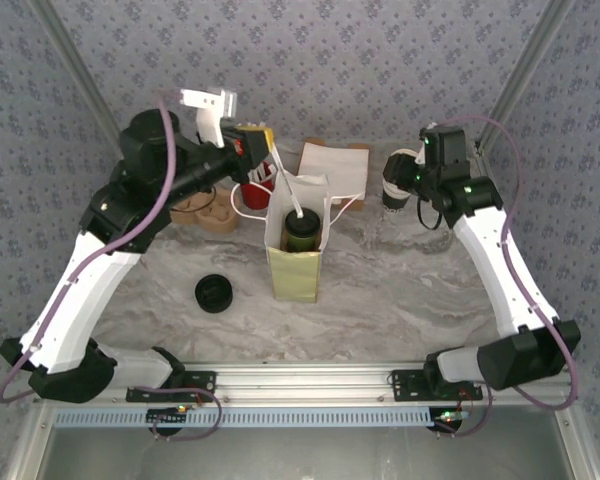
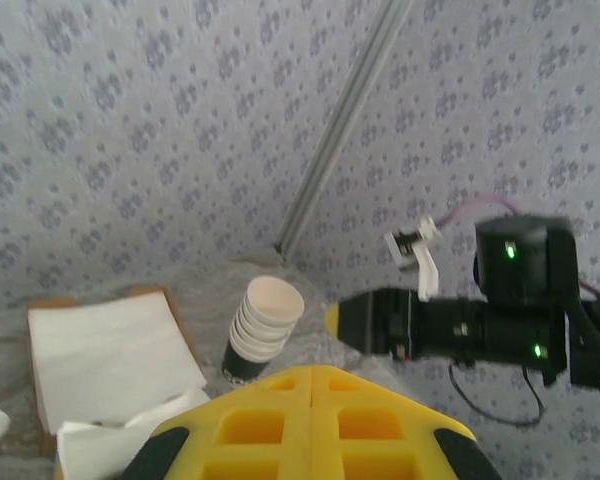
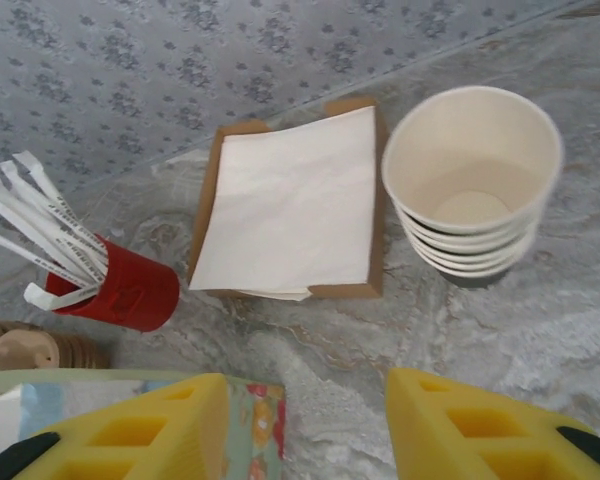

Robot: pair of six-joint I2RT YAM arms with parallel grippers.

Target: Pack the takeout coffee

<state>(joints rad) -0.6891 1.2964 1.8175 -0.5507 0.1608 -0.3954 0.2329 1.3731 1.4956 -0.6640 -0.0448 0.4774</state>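
Observation:
The takeout coffee (image 1: 303, 229), a dark cup with a black lid, stands inside the upright paper bag (image 1: 297, 262) at the table's middle. My left gripper (image 1: 260, 138) hovers behind and to the left of the bag, above the red cup, and its yellow fingers (image 2: 312, 385) are pressed together on a thin white stick. My right gripper (image 3: 305, 420) is open above bare table to the bag's right. A patterned edge of the bag (image 3: 252, 420) shows beside its left finger. Nothing sits between its fingers.
A stack of unlidded cups (image 3: 472, 180) stands at the back right, close to my right arm (image 1: 445, 165). A napkin tray (image 1: 335, 165), a red cup of white sticks (image 3: 120, 290) and cardboard carriers (image 1: 202, 208) line the back. A lone black lid (image 1: 213, 293) lies front left.

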